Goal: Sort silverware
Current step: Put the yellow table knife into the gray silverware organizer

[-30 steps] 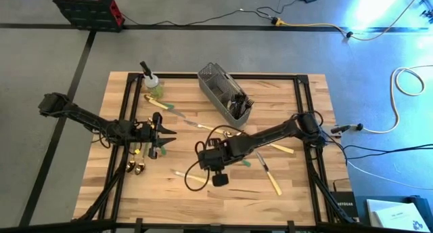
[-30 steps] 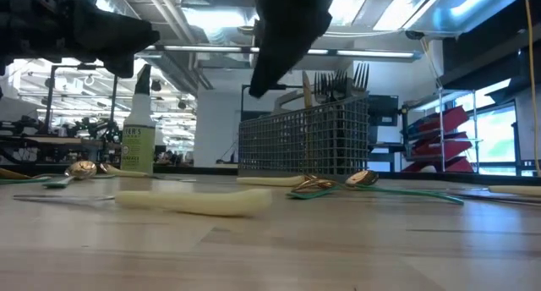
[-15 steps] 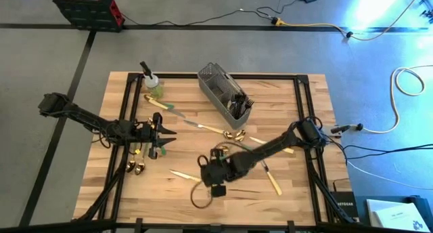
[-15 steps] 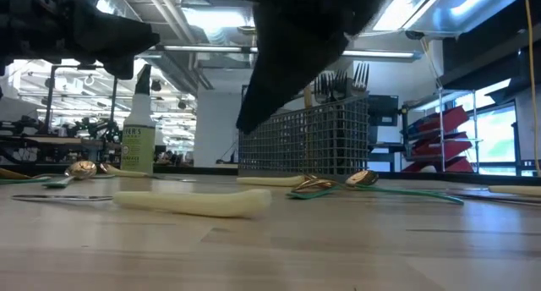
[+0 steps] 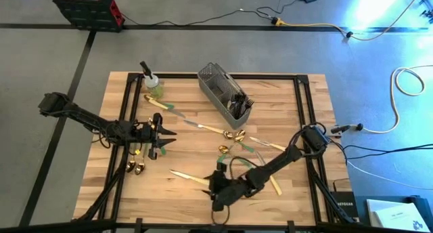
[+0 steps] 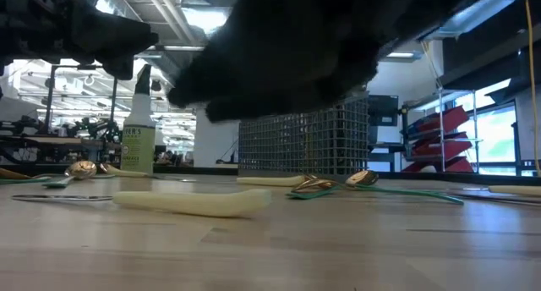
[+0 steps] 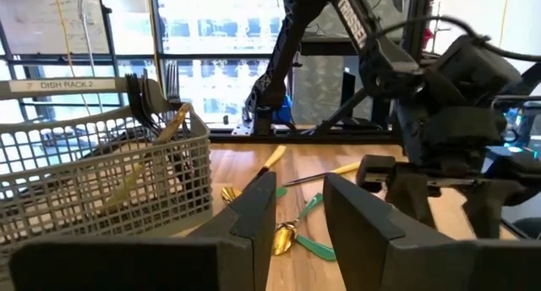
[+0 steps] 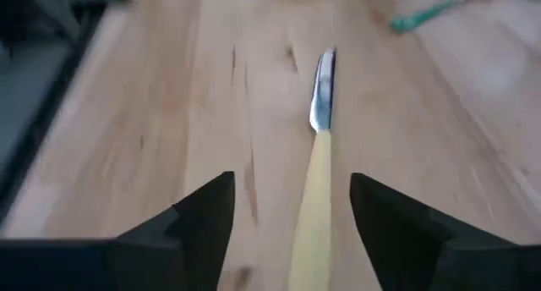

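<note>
Right claw (image 8: 292, 215) open astride cream-handled knife (image 8: 314, 168); caddy (image 7: 101, 168) tag reads "DISH RACK 2"

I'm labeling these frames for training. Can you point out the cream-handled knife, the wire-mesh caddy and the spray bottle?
cream-handled knife (image 8: 314, 177): right wrist view, on the cream handle.
wire-mesh caddy (image 5: 218, 91): high view, on its mesh side wall.
spray bottle (image 6: 139, 143): low view, on the label.

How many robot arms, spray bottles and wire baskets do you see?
Robot arms: 2 (left arm, right arm)
Spray bottles: 1
Wire baskets: 1
Total: 4
</note>
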You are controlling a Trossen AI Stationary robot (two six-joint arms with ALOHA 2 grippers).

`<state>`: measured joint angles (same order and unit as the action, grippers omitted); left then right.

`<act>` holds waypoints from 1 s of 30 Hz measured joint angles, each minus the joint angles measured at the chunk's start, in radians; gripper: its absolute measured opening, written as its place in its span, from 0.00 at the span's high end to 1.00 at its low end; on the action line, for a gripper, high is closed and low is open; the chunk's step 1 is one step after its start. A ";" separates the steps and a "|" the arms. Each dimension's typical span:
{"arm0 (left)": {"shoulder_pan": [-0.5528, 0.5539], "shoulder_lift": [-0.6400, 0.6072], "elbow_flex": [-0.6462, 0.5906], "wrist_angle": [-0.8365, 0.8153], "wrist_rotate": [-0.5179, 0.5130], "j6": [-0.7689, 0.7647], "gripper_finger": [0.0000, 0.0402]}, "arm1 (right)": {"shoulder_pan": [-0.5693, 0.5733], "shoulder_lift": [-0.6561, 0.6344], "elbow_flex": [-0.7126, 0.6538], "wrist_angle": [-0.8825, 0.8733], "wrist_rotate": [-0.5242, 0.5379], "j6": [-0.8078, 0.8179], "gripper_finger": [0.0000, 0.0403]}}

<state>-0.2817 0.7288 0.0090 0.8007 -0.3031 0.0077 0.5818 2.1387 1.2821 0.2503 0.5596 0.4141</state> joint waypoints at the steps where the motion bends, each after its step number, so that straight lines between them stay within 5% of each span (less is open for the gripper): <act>1: 0.000 0.000 0.000 -0.001 0.000 -0.007 0.79 | 0.012 0.000 -0.019 0.046 0.026 0.001 0.42; 16: -0.001 0.000 0.000 -0.043 0.011 -0.032 0.79 | 0.004 0.105 -0.062 0.118 0.128 0.159 0.18; 24: -0.001 0.000 0.000 -0.044 0.012 -0.035 0.79 | -0.057 0.137 -0.056 0.113 0.021 0.204 0.20; 30: -0.001 0.000 0.000 -0.043 0.012 -0.028 0.79 | -0.056 0.151 -0.057 0.083 0.039 0.084 0.39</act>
<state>-0.2825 0.7288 0.0086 0.7576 -0.2913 -0.0200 0.5262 2.2901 1.2255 0.3332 0.5991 0.4981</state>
